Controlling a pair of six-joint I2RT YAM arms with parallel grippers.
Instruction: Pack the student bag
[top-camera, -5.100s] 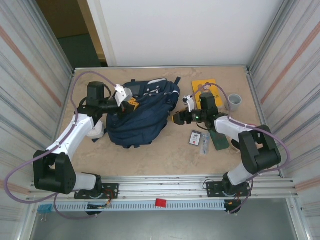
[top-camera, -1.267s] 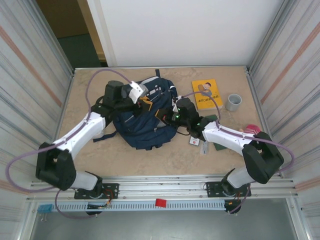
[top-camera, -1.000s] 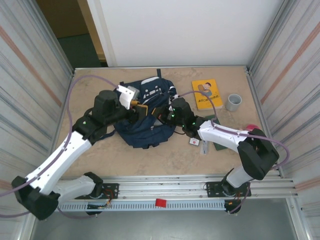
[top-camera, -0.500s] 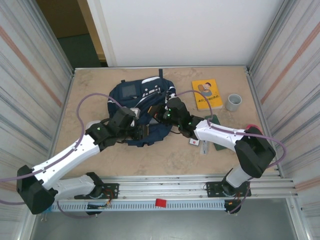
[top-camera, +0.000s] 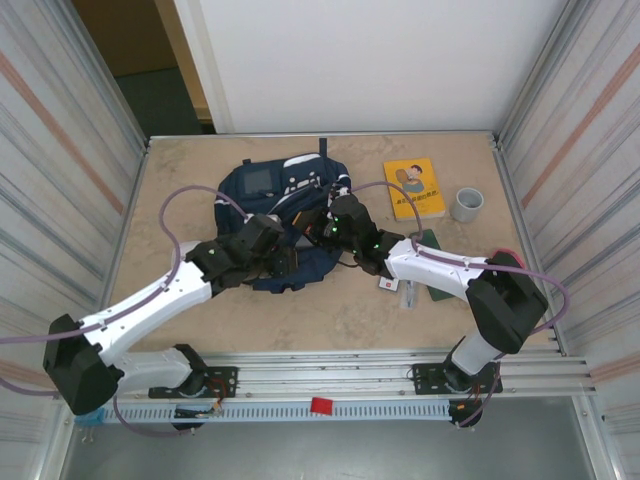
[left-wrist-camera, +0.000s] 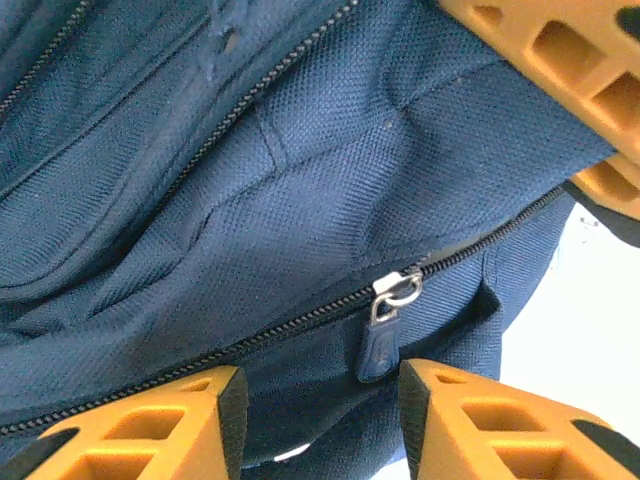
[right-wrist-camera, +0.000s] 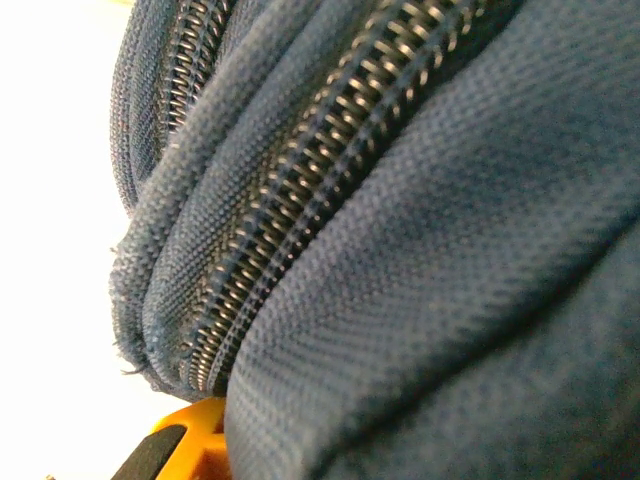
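1. The left gripper (left-wrist-camera: 318, 400) is held open. Its two orange fingers (left-wrist-camera: 150, 425) are spread apart against blue fabric. A navy zipper pull on a silver ring (left-wrist-camera: 383, 340) is seen in the gap between them, close to the right-hand finger and not clamped.
2. The right gripper (top-camera: 322, 226) is closed. In the right wrist view one orange fingertip (right-wrist-camera: 185, 442) is seen below a bulge of blue cloth crossed by a dark zipper (right-wrist-camera: 320, 200). Whether any cloth is pinched cannot be told.
3. The student bag (top-camera: 262, 185), a large navy blue fabric backpack with white patches, is laid on the tan table top (top-camera: 170, 170), left of centre and toward the far side. The left gripper is set at its near edge and the right gripper at its right side.
4. Right of the bag, a flat yellow book (top-camera: 414, 188) is placed near the far edge, with a small grey cup (top-camera: 466, 204) just beside it on the right.
5. Nearer, a dark green flat item (top-camera: 436, 290) and a small white-and-dark card (top-camera: 389, 284) are laid beside the right arm.
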